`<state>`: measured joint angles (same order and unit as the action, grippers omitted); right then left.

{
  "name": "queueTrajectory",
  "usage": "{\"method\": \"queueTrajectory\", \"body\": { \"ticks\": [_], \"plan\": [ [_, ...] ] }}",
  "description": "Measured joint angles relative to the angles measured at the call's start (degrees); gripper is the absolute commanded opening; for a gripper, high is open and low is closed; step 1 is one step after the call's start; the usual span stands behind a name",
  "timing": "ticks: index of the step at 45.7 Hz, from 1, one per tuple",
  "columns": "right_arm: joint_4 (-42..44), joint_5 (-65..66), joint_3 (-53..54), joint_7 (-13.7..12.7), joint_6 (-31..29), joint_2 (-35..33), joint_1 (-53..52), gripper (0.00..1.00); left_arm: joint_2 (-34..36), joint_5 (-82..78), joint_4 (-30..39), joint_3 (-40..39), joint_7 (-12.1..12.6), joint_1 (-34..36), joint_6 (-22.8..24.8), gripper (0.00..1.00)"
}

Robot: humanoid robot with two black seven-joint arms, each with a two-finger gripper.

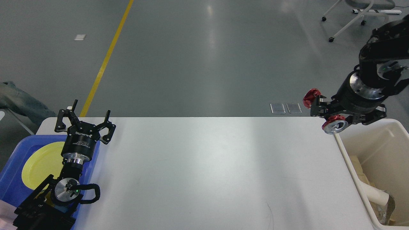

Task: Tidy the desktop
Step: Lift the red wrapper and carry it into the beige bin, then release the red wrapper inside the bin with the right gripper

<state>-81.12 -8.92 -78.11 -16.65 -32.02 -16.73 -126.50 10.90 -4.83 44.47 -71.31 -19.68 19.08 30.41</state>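
The white desktop (204, 172) fills the lower middle of the head view. My right gripper (319, 110) is shut on a crushed red can (332, 124), whose ends show at both sides of the fingers. It is raised above the desktop's far right corner, next to the cream bin (374, 143). My left gripper (84, 119) is open and empty, fingers spread, above the far edge of the blue tray (12, 159) at the desktop's left end.
A yellow plate (41, 163) lies in the blue tray. The cream bin holds cardboard pieces and a white tube (374, 191). A yellow floor line (105, 60) and a wheeled chair base (351, 19) lie beyond the table.
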Motion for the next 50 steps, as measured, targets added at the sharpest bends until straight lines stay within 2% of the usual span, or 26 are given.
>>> {"method": "queueTrajectory", "body": {
  "ticks": [7,12,19,24,30,36,45,50],
  "plan": [
    [2.9,1.8,-3.6,0.0,0.6,-8.5,3.0,0.00,0.0,0.0,0.0,0.0,0.0,0.0,0.0,0.99],
    [8.4,5.1,-3.2,0.0,0.7,-15.5,8.5,0.00,0.0,0.0,0.0,0.0,0.0,0.0,0.0,0.99],
    [20.7,7.4,2.3,0.3,2.0,-23.3,21.4,0.00,0.0,0.0,0.0,0.0,0.0,0.0,0.0,0.99],
    [33.3,7.9,12.0,0.5,3.4,-25.1,36.9,0.00,0.0,0.0,0.0,0.0,-0.1,0.0,0.0,0.99],
    [50.9,8.5,26.6,0.6,4.1,-22.5,58.3,0.00,0.0,0.0,0.0,0.0,-0.1,0.0,0.0,0.99],
    [63.0,9.0,34.4,0.6,7.4,-16.8,71.9,0.00,0.0,0.0,0.0,0.0,-0.1,0.0,0.0,0.99],
    [69.4,9.1,36.0,0.6,24.5,-8.4,84.9,0.00,0.0,0.0,0.0,0.0,-0.1,0.0,0.0,0.99],
    [71.8,9.0,36.1,0.6,31.9,-4.9,89.6,0.00,0.0,0.0,0.0,0.0,-0.1,0.0,0.0,0.99]
  ]
}}
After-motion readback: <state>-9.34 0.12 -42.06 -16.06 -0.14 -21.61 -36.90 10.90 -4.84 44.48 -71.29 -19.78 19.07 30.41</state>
